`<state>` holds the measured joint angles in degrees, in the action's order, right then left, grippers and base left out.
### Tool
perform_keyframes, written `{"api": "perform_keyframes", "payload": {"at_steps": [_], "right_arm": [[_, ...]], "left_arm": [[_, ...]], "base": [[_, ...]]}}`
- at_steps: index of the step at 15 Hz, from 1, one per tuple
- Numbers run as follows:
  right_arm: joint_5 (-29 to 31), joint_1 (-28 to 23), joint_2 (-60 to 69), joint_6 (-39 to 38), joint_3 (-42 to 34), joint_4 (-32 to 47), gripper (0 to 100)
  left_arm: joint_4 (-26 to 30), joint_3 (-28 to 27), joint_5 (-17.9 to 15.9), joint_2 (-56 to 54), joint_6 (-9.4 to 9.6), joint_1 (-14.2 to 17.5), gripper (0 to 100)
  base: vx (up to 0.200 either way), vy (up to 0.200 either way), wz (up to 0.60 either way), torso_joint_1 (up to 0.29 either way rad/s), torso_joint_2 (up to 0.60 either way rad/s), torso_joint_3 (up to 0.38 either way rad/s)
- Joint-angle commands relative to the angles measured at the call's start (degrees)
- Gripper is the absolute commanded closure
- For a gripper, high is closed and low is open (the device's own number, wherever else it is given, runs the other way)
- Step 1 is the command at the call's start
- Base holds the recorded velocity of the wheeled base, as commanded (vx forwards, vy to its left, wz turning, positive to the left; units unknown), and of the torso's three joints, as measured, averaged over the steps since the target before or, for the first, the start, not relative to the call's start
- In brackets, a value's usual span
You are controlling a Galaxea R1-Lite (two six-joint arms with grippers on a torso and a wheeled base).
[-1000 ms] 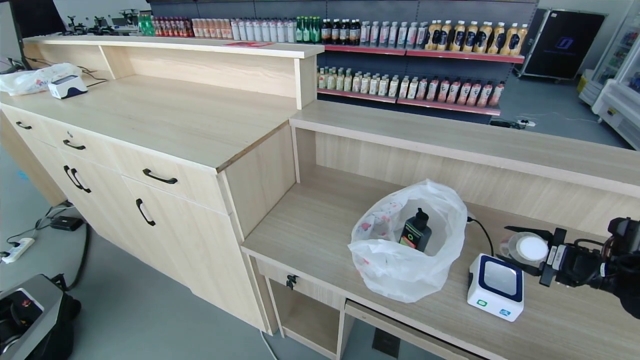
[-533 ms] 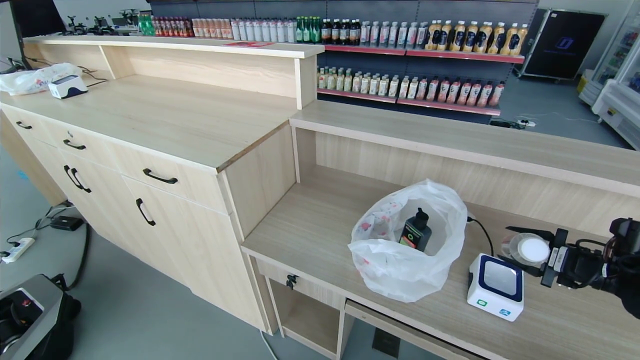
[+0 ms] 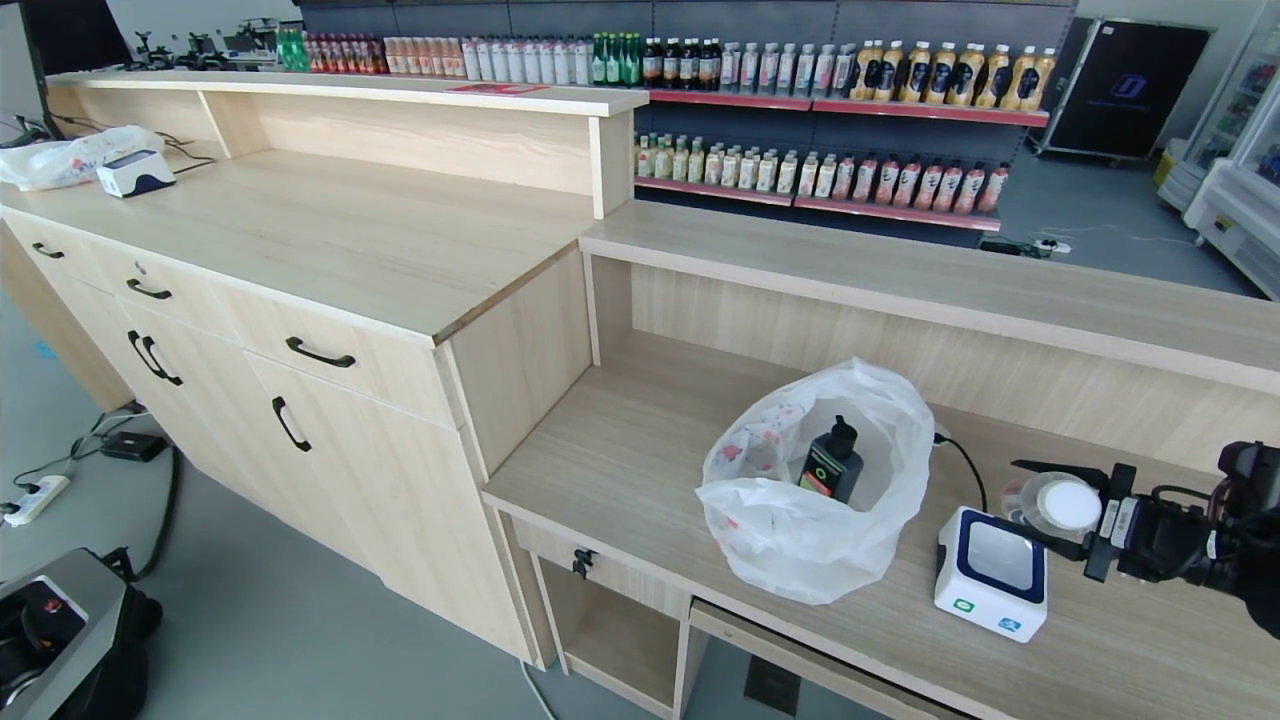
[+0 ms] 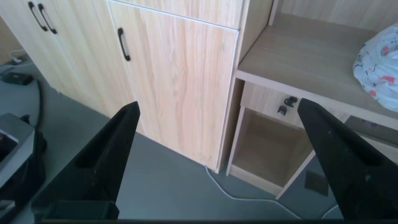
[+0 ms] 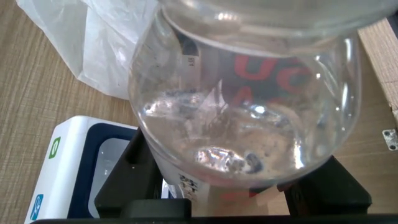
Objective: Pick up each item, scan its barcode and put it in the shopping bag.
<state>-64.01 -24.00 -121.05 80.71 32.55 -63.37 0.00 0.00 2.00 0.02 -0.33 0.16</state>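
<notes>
My right gripper is shut on a clear jar with a white lid, held upright just above the counter, beside and behind the white barcode scanner. In the right wrist view the jar sits close between the fingers, with the scanner and the shopping bag beyond it. The white plastic shopping bag stands open left of the scanner, with a black bottle upright inside. My left gripper is held open well above the floor, facing the cabinet doors.
The scanner's cable runs back toward the wall of the lower wooden counter. A raised ledge runs behind it. Another scanner and bag sit on the far left counter. Bottle shelves stand behind.
My right gripper has shifted slightly sideways with the jar, beside the scanner. The bag, the bottle and the scanner have not moved.
</notes>
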Motion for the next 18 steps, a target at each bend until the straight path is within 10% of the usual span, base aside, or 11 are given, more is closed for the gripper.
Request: {"api": "perform_keyframes", "payload": {"at_steps": [1, 18], "right_arm": [[-0.06, 0.01, -0.06, 0.32, 0.06, 0.26, 100], [-1.99, -0.17, -1.2, 0.5, 0.32, 2.02, 100]], "left_arm": [[0.0, 0.0, 0.02, -0.02, -0.02, 0.02, 0], [0.0, 0.0, 0.02, -0.02, -0.02, 0.02, 0]], "base": [[0.0, 0.0, 0.0, 0.0, 0.0, 0.0], [0.0, 0.0, 0.0, 0.0, 0.0, 0.0]]}}
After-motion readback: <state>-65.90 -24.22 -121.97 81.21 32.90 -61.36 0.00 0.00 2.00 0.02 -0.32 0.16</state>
